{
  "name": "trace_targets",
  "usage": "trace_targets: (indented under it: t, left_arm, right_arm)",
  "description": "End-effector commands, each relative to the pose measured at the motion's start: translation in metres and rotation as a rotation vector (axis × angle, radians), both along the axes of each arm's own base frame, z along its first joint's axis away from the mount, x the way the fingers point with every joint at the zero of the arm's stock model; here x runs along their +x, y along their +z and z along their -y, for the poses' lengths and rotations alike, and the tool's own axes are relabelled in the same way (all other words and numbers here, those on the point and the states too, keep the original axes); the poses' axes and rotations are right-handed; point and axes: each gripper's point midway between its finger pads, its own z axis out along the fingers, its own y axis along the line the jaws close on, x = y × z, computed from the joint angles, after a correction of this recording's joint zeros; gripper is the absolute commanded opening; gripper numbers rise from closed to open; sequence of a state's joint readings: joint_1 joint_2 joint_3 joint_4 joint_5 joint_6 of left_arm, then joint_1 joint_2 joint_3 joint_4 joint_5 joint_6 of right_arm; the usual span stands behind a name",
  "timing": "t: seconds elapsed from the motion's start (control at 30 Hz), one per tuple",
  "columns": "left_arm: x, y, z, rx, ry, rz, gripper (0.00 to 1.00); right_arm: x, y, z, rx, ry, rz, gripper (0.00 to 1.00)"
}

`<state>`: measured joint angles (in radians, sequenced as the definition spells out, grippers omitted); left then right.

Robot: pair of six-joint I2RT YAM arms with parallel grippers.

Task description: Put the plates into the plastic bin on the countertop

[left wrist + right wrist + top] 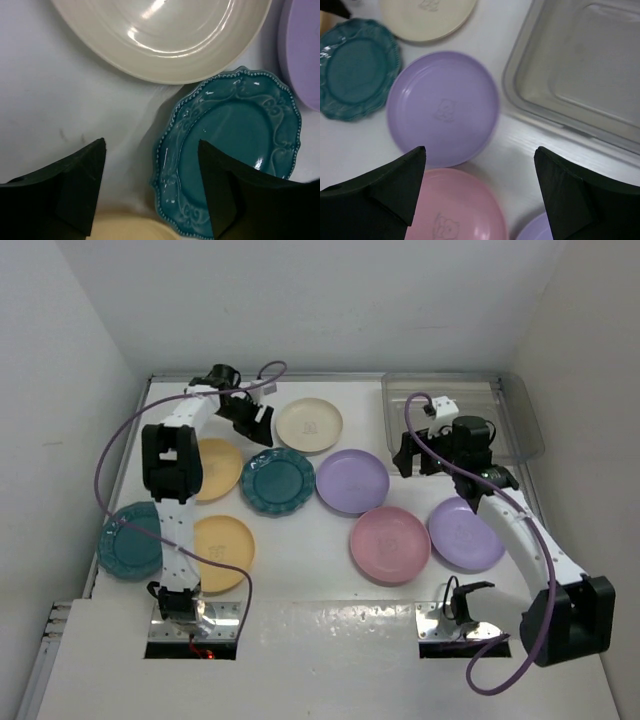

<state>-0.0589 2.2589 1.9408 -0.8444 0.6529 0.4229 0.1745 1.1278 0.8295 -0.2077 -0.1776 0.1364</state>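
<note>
Several plates lie on the white countertop (300, 530): cream (308, 424), scalloped teal (277, 481), lavender (352, 481), pink (390, 544), a second lavender (465, 533), two yellow (215, 469) (222, 552) and a second scalloped teal (130, 540). The clear plastic bin (505, 400) sits at the back right with nothing in it. My left gripper (255, 420) (151, 142) hovers open between the cream plate (165, 35) and the scalloped teal plate (235, 140). My right gripper (408, 455) (480, 149) hangs open over the gap between the lavender plate (442, 107), the pink plate (455, 210) and the bin's rim (520, 85).
White walls close in the table on the left, back and right. The second scalloped teal plate overhangs the table's left edge. Both arm bases are bolted at the near edge, with purple cables looping beside them.
</note>
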Motion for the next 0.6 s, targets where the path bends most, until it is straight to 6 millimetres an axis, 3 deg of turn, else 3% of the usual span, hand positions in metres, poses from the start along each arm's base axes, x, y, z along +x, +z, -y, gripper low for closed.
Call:
trace_targets:
  t: [0.0, 0.1, 0.13, 0.17, 0.27, 0.33, 0.37, 0.4, 0.43, 0.47, 0.5, 0.53, 0.57]
  left_arm:
    - [0.004, 0.031, 0.016, -0.036, -0.066, 0.033, 0.72]
    - [0.001, 0.052, 0.013, -0.116, -0.072, 0.064, 0.70]
    - [0.002, 0.047, 0.010, -0.125, -0.046, 0.087, 0.72]
    - [0.003, 0.070, 0.000, -0.102, -0.018, 0.162, 0.73]
    - [0.002, 0.060, -0.009, -0.010, 0.004, 0.174, 0.75]
    - [-0.006, 0.063, -0.008, -0.015, -0.015, 0.143, 0.71]
    - [-0.008, 0.069, -0.025, -0.038, 0.028, 0.121, 0.71]
    - [-0.012, 0.091, -0.039, -0.046, 0.077, 0.154, 0.71]
    - [-0.023, 0.086, -0.055, -0.058, 0.179, 0.095, 0.71]
    - [-0.015, 0.092, -0.106, -0.016, 0.327, 0.148, 0.71]
    - [-0.020, 0.099, -0.134, 0.010, 0.430, 0.168, 0.71]
    - [-0.032, 0.125, -0.162, 0.042, 0.533, 0.233, 0.71]
    - [-0.053, 0.108, -0.216, 0.112, 0.714, 0.197, 0.71]
  right_arm:
    - [-0.013, 0.003, -0.037, 0.128, 0.127, -0.054, 0.88]
    - [-0.017, 0.001, -0.047, 0.114, 0.150, -0.097, 0.88]
    - [-0.021, -0.003, -0.051, 0.116, 0.154, -0.111, 0.88]
    - [-0.019, -0.004, -0.051, 0.115, 0.150, -0.103, 0.88]
    - [-0.023, -0.013, -0.055, 0.111, 0.151, -0.115, 0.88]
    - [-0.022, -0.012, -0.058, 0.113, 0.154, -0.124, 0.88]
    - [-0.023, -0.011, -0.064, 0.114, 0.171, -0.123, 0.88]
    - [-0.021, -0.008, -0.066, 0.116, 0.177, -0.115, 0.88]
    - [-0.020, -0.007, -0.069, 0.122, 0.187, -0.107, 0.88]
    - [-0.021, -0.006, -0.076, 0.124, 0.212, -0.109, 0.88]
    - [-0.022, -0.007, -0.078, 0.125, 0.226, -0.114, 0.89]
    - [-0.023, -0.012, -0.085, 0.122, 0.250, -0.137, 0.89]
    - [-0.024, -0.010, -0.092, 0.116, 0.285, -0.131, 0.89]
